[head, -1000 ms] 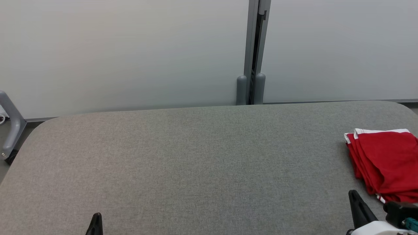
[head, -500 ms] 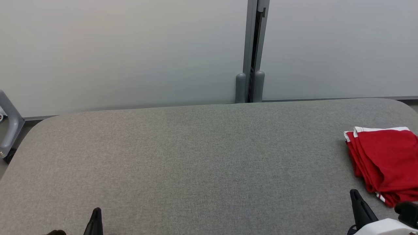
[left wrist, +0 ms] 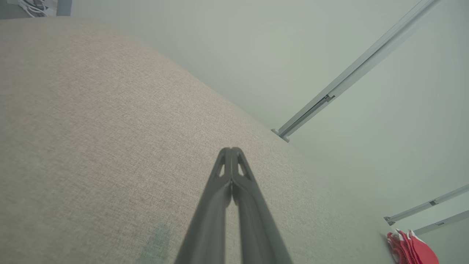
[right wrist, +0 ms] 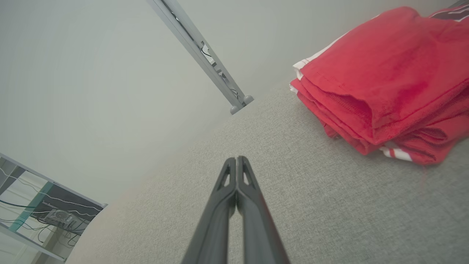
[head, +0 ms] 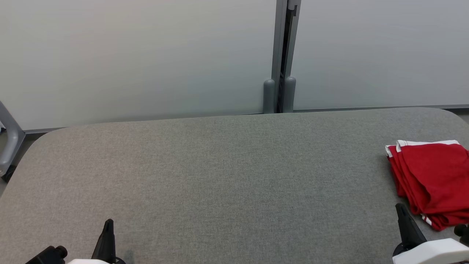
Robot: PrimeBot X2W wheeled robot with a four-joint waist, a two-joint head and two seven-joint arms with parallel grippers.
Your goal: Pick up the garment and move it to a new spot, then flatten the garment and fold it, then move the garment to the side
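Note:
The garment [head: 430, 179] is red with white trim and lies folded in a flat stack at the right edge of the grey table [head: 227, 176]. It also shows in the right wrist view as a layered red garment [right wrist: 388, 77] up and to the right of my fingers, and far off as a small red garment [left wrist: 412, 251] in the left wrist view. My right gripper [head: 400, 208] sits just left of the stack's near corner, shut and holding nothing, its tips [right wrist: 236, 160] pressed together. At the lower left my left gripper [head: 108, 222] is shut and empty too, its tips [left wrist: 231, 149] closed over bare table.
Pale partition panels stand behind the table, joined by a grey post [head: 280, 91]. A grey frame leg [head: 9, 146] stands off the table's left edge. A shelf with cables [right wrist: 40, 212] shows at the far left of the right wrist view.
The head view has shifted, so the table and garment sit slightly higher. Both grippers reach a little further up into the picture. The garment has not moved on the table.

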